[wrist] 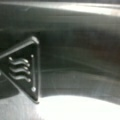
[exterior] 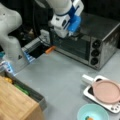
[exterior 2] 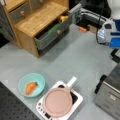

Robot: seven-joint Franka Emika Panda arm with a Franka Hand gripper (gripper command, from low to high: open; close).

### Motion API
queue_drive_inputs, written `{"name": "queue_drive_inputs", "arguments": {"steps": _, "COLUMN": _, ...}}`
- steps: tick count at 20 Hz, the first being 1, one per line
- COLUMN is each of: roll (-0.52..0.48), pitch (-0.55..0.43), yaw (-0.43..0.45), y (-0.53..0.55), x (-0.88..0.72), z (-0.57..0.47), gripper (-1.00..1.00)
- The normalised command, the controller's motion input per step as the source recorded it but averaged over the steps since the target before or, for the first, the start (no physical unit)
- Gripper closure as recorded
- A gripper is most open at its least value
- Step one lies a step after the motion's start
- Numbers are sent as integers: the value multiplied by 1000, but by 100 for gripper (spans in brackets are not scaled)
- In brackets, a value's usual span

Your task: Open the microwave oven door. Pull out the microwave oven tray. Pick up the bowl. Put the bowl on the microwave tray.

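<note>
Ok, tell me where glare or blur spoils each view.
Wrist view: white glare along the bottom, everything soft, only a hot-surface triangle reads. Both front views are blurred; in a front view the gripper smears at the oven door, while the bowl remains recognisable.

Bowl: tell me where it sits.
The bowl sits on the table at a front view's bottom right, just below the pink plate, far from the claw.

A flat grey tabletop [exterior: 62, 72] is spreading under a light wooden drawer cabinet [exterior 2: 37, 20], darkness lying behind.
</note>
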Motion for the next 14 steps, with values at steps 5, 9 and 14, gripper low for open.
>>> {"name": "queue_drive_inputs", "arguments": {"steps": 5, "roll": 179, "pitch": -219, "yaw": -54, "y": -76, "x": -246, "z": -282, "gripper": -100}}
{"name": "queue_drive_inputs", "arguments": {"steps": 9, "roll": 254, "pitch": -188, "yaw": 54, "y": -383, "x": -211, "z": -332, "gripper": -100}}
{"name": "queue_drive_inputs", "arguments": {"steps": 14, "roll": 261, "pitch": -142, "yaw": 64, "y": -494, "x": -194, "z": -320, "gripper": -100}}
